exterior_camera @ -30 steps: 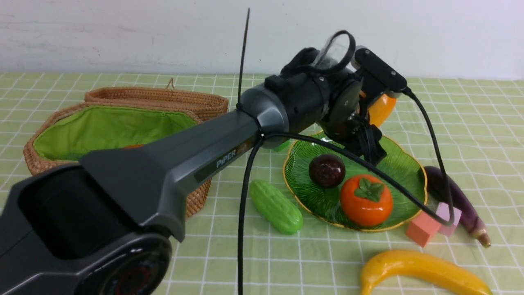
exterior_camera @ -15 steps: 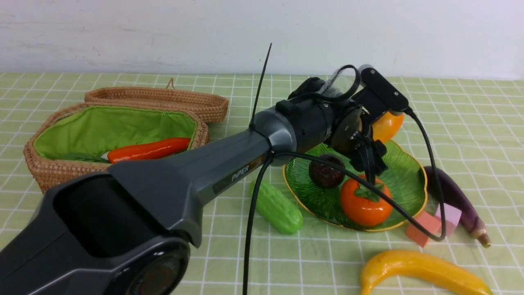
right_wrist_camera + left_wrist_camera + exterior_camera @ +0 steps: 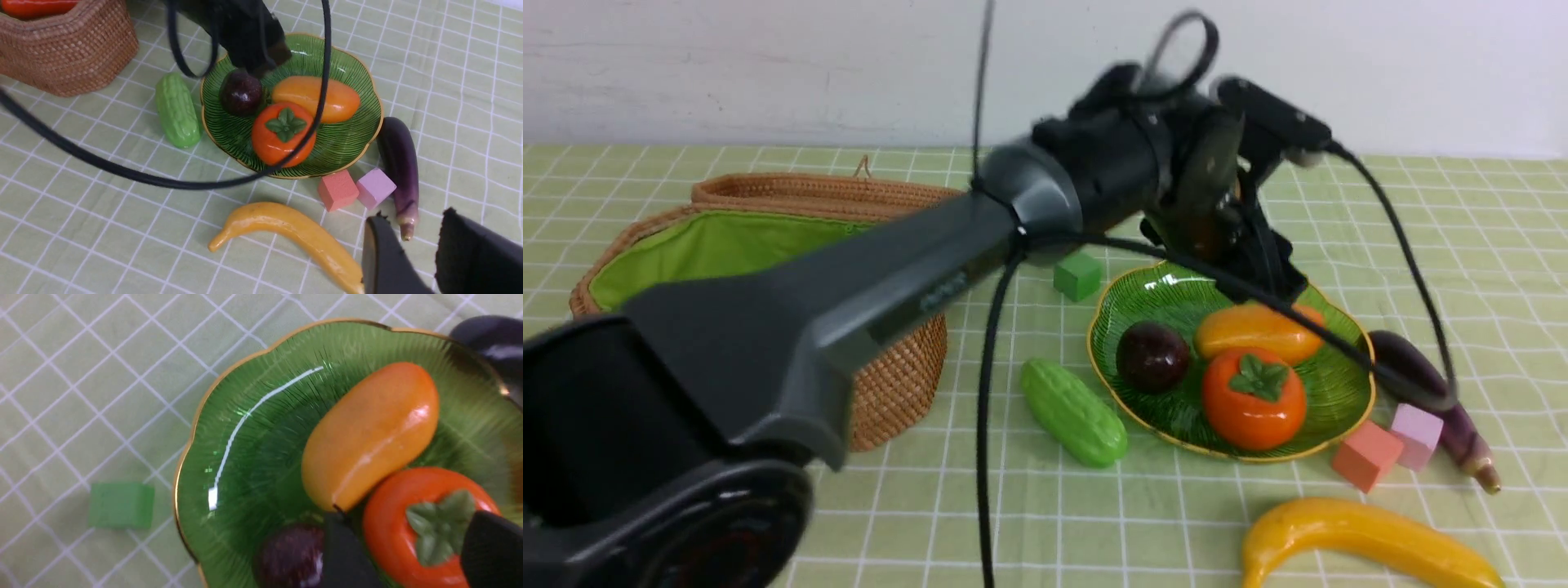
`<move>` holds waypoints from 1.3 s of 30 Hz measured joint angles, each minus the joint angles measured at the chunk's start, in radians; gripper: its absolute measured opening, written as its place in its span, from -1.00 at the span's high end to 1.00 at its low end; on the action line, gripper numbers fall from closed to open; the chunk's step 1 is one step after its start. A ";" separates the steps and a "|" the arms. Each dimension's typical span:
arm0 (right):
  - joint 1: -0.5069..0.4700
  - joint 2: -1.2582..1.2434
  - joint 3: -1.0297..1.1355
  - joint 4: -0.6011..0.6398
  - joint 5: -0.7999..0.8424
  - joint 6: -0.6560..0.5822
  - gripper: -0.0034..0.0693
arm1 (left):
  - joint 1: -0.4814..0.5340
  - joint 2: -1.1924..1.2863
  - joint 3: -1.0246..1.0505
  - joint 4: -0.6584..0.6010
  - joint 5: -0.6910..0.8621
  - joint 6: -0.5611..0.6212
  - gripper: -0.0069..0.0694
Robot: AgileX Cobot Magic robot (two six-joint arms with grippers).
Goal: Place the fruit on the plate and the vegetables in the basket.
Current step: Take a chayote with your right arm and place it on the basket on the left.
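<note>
An orange-yellow mango (image 3: 1258, 331) lies on the green plate (image 3: 1143, 302) beside the dark purple ball (image 3: 1152, 357) and the round orange fruit (image 3: 1254, 398). My left gripper (image 3: 416, 547) hangs open and empty just above them, over the plate's far side (image 3: 1278, 282). On the cloth lie the yellow banana (image 3: 294, 232), the green cucumber (image 3: 1074, 412) and the purple eggplant (image 3: 398, 163). A red-orange pepper (image 3: 36, 6) rests in the wicker basket (image 3: 898, 384). My right gripper (image 3: 412, 241) is open and empty, above the cloth near the eggplant's stem and the banana's end.
A green cube (image 3: 1078, 275) sits behind the plate. A salmon cube (image 3: 1366, 455) and a lilac cube (image 3: 1417, 435) lie between plate and eggplant. My left arm and its black cable (image 3: 984, 425) cross over the basket and the plate.
The mango has left my left gripper and now lies on the plate. The gripper has lifted up and back from it. The purple ball has shifted slightly left.
</note>
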 joint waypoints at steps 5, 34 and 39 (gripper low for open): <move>0.000 0.025 0.000 0.066 0.005 -0.014 0.32 | 0.000 -0.220 -0.004 -0.009 0.285 -0.042 0.79; 0.004 0.966 -0.368 0.577 -0.156 -0.418 0.15 | 0.000 -1.571 1.360 0.024 -0.107 -0.281 0.85; 0.004 1.131 -0.520 0.560 -0.156 -0.433 -0.09 | 0.000 -1.633 1.368 0.021 -0.117 -0.288 0.85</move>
